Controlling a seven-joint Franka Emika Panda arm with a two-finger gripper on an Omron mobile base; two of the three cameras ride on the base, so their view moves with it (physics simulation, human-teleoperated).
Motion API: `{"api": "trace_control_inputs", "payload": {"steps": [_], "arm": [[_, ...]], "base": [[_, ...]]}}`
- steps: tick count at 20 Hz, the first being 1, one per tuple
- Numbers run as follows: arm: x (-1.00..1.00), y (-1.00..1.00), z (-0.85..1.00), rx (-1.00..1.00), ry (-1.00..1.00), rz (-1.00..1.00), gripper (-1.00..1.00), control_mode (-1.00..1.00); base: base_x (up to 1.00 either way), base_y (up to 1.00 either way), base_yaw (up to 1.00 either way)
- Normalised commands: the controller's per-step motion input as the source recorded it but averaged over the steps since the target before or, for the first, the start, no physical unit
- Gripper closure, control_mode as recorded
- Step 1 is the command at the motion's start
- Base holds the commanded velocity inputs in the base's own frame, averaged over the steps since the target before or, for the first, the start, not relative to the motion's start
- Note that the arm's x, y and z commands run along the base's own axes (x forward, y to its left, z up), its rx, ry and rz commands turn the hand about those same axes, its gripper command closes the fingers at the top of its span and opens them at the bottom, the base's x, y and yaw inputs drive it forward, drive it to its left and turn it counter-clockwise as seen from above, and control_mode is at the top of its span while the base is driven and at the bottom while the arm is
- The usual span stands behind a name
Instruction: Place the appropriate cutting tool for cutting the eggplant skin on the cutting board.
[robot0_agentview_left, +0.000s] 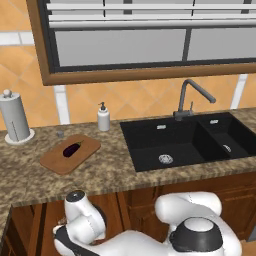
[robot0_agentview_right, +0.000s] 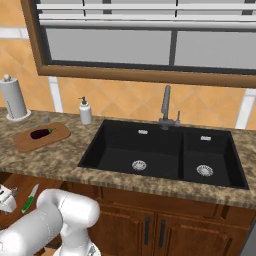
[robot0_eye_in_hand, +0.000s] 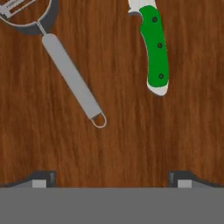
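While spread above peeler (robot0_eye_in_hand: 70, 76), gripper (robot0_eye_in_hand: 112, 177) beside knife (robot0_eye_in_hand: 154, 48).

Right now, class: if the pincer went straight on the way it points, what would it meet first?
Probably the bare wooden surface between the peeler and the green-handled knife; neither tool lies dead ahead, though depth is unclear.

A home kitchen: a speckled granite counter (robot0_agentview_left: 100, 175) carries a black double-basin sink (robot0_agentview_right: 165, 155) with a grey faucet (robot0_agentview_right: 166, 107), backed by orange wall tiles (robot0_agentview_right: 125, 100) under a wood-framed window (robot0_agentview_left: 150, 40). A soap dispenser (robot0_agentview_left: 103, 118), paper towel roll (robot0_agentview_left: 14, 117) and wooden cabinets (robot0_agentview_right: 160, 230) complete it.
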Motion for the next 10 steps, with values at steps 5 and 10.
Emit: {"api": "trace_control_inputs", "payload": {"steps": [5, 10], "arm": [[0.97, 0.19, -0.03, -0.01, 0.0, 0.08, -1.0, -1.0], [0.56, 0.4, -0.1, -0.08, 0.02, 0.1, -1.0, -1.0]], "base": [[0.0, 0.0, 0.0], [0.0, 0.0, 0.0]]}}
